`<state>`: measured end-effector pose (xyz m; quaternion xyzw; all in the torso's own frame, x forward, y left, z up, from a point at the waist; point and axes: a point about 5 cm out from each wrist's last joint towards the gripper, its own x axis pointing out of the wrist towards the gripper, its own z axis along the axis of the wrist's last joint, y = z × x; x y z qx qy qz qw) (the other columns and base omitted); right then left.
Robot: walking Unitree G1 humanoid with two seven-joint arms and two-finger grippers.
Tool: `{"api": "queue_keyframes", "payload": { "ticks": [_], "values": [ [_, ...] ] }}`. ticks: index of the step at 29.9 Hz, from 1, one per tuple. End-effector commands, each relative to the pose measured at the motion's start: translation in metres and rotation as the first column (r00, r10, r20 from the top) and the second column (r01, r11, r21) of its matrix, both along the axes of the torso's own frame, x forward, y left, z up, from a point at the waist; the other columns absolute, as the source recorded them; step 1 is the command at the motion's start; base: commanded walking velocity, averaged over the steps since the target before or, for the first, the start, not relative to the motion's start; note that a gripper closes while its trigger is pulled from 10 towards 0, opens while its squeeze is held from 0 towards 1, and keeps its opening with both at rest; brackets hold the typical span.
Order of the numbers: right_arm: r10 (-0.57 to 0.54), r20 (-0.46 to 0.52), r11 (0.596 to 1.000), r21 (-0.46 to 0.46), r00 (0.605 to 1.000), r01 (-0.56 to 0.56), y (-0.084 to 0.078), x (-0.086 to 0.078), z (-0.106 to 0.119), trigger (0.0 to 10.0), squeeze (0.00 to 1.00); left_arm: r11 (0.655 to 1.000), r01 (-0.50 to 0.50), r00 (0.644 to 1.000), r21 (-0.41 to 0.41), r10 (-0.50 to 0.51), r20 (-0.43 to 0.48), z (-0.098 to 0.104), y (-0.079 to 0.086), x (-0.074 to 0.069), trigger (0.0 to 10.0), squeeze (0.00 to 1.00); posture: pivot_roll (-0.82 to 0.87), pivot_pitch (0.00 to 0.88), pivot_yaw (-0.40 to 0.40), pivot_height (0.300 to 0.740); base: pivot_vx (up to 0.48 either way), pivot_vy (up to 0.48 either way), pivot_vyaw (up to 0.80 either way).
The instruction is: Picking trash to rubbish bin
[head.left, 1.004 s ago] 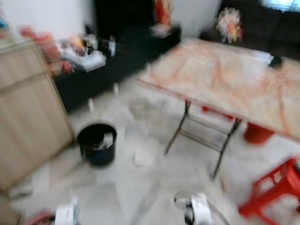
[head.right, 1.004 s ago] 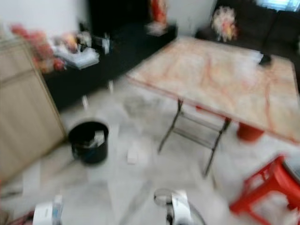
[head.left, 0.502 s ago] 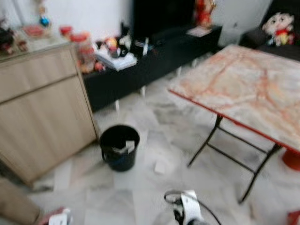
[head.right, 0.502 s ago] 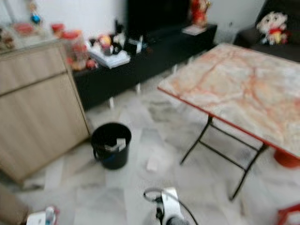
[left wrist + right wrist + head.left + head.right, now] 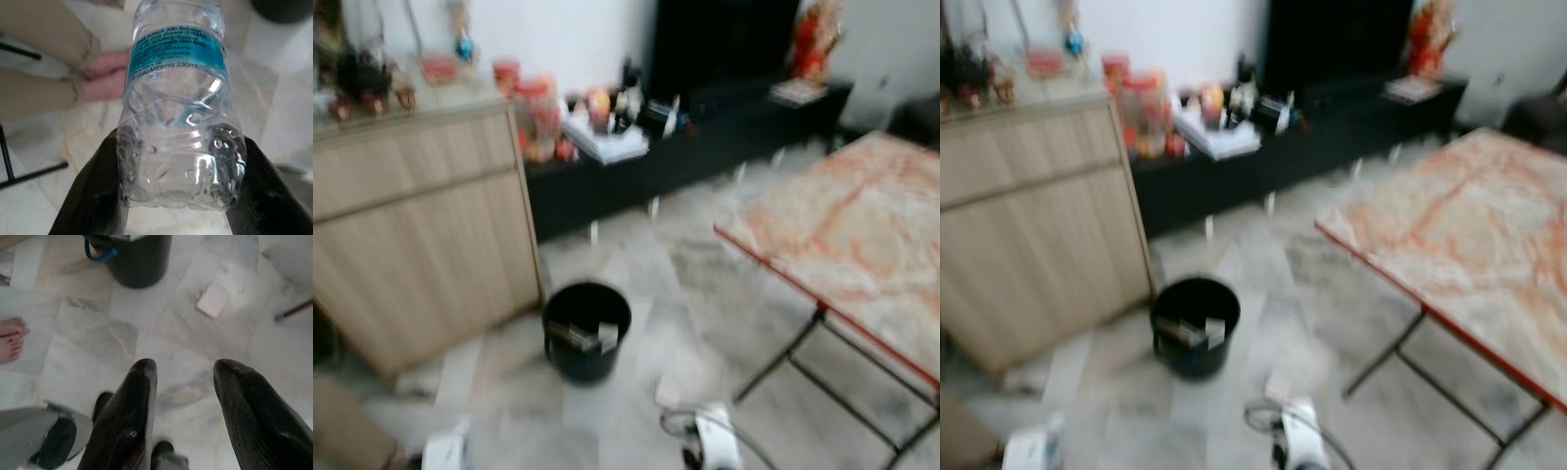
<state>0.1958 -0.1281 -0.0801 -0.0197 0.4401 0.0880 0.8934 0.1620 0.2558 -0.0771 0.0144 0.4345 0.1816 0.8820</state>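
My left gripper (image 5: 178, 196) is shut on a clear, crumpled plastic water bottle (image 5: 178, 107) with a teal label, one black finger on each side. A round black rubbish bin (image 5: 586, 330) stands on the marble floor ahead, with some trash inside; the right wrist view catches its blue handle (image 5: 137, 257). My right gripper (image 5: 183, 377) is open above the floor with nothing between its fingers. A small white piece of paper (image 5: 212, 300) lies flat on the floor beside the bin. Both wrists (image 5: 710, 446) sit low in the blurred head views.
A light wooden cabinet (image 5: 421, 245) stands left of the bin. A folding table with a marble-patterned top (image 5: 847, 245) is at the right. A low black console (image 5: 705, 147) lines the back wall. A person's bare feet (image 5: 105, 78) rest on the floor near my left side.
The whole picture has shifted rightward, so the camera has turned left; the bin now sits closer to the middle and the red stools have left the frame. Nothing on the floor has moved.
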Motion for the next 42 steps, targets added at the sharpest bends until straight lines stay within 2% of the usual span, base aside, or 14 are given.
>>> {"api": "queue_keyframes", "payload": {
  "ticks": [1, 9, 13, 16, 28, 38, 41, 42],
  "values": [
    [-0.016, -0.015, 1.0, -0.014, 1.0, 0.016, -0.008, -0.004, -0.003, 10.0, 0.0, 1.0, 0.016, 1.0, -0.001, -0.016, 0.006, 0.0, -0.005, 0.004, 10.0, 0.0, 0.03, 0.0, -0.02, 0.74, 0.48, 0.0, 0.62],
    [-0.01, -0.012, 1.0, -0.019, 1.0, 0.01, -0.008, -0.003, -0.002, 10.0, 0.0, 1.0, 0.014, 1.0, -0.003, -0.014, 0.008, 0.001, -0.004, 0.004, 10.0, 0.0, 0.04, 0.0, -0.021, 0.74, 0.48, 0.0, 0.0],
    [0.002, -0.008, 1.0, -0.025, 1.0, -0.002, -0.008, -0.002, -0.002, 10.0, 0.0, 1.0, 0.01, 1.0, -0.003, -0.01, 0.012, 0.001, -0.004, 0.006, 10.0, 0.0, 0.04, 0.0, -0.019, 0.74, 0.48, 0.0, 0.65],
    [-0.025, -0.009, 1.0, -0.014, 1.0, 0.025, -0.008, -0.002, -0.002, 10.0, 0.0, 1.0, 0.007, 1.0, -0.002, -0.007, 0.012, 0.002, -0.003, 0.006, 10.0, 0.0, 0.04, 0.0, -0.019, 0.74, 0.48, 0.0, 0.0],
    [0.028, -0.002, 0.999, -0.024, 1.0, -0.028, -0.004, -0.001, -0.001, 10.0, 0.0, 1.0, 0.003, 1.0, -0.003, -0.003, 0.022, 0.003, -0.004, 0.008, 10.0, 0.0, 0.04, 0.0, -0.027, 0.74, 0.48, 0.0, 0.08],
    [0.009, -0.003, 1.0, -0.02, 1.0, -0.009, -0.005, -0.001, -0.001, 10.0, 0.0, 1.0, 0.004, 1.0, -0.002, -0.004, 0.028, 0.003, -0.004, 0.01, 10.0, 0.0, 0.04, 0.0, -0.028, 0.74, 0.48, 0.0, 0.08],
    [0.004, 0.001, 1.0, -0.021, 1.0, -0.004, -0.005, -0.001, -0.001, 10.0, 0.0, 0.999, 0.033, 0.998, -0.011, -0.032, 0.059, 0.008, -0.005, 0.019, 10.0, 0.0, 0.04, 0.0, -0.029, 0.74, 0.48, 0.0, 0.0],
    [0.009, 0.012, 1.0, -0.021, 1.0, -0.009, -0.005, 0.002, 0.001, 10.0, 0.0, 0.995, 0.094, 0.991, -0.017, -0.092, 0.095, 0.013, -0.008, 0.03, 10.0, 0.0, 0.04, 0.0, -0.029, 0.74, 0.33, 0.0, 0.0]
  ]
}}
